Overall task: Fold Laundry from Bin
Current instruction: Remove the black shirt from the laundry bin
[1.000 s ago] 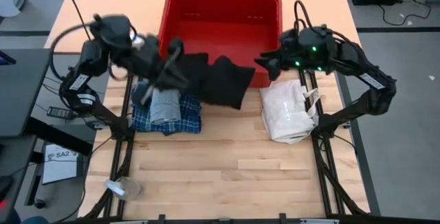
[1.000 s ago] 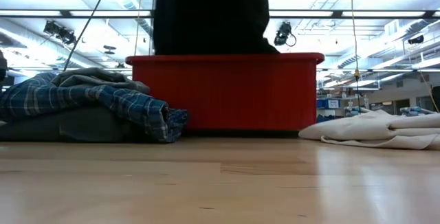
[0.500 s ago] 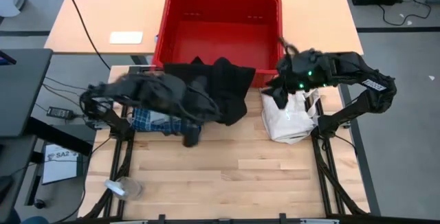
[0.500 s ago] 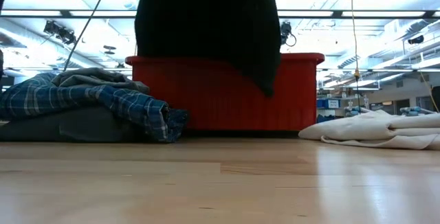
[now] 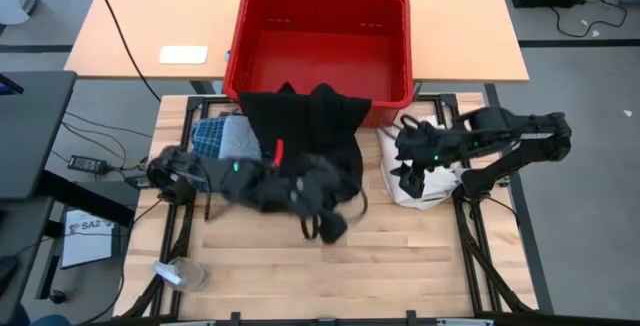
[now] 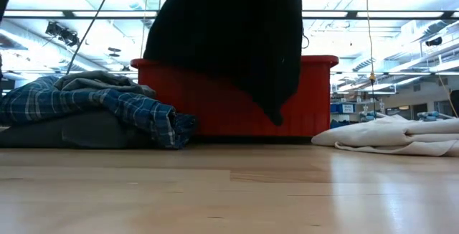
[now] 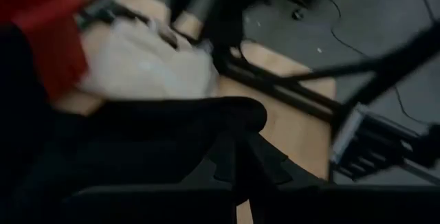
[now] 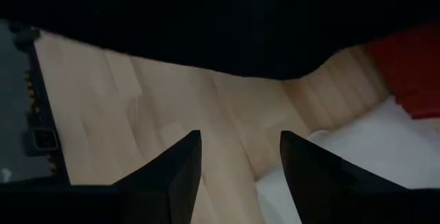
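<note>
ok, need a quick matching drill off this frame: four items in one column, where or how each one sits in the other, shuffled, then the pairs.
Items:
1. bright red rectangular plastic bin
2. black soft garment
3. blue-and-white plaid shirt
4. white fabric bag

Places or states:
A. lies on the table under the right claw, which is open and empty
B. hangs lifted off the table, held by the shut left claw
C. heaped with grey pieces at the table's left side
D. stands at the table's far edge, nothing showing inside

Pairs: 1-D, 2-B, 3-C, 4-A
</note>
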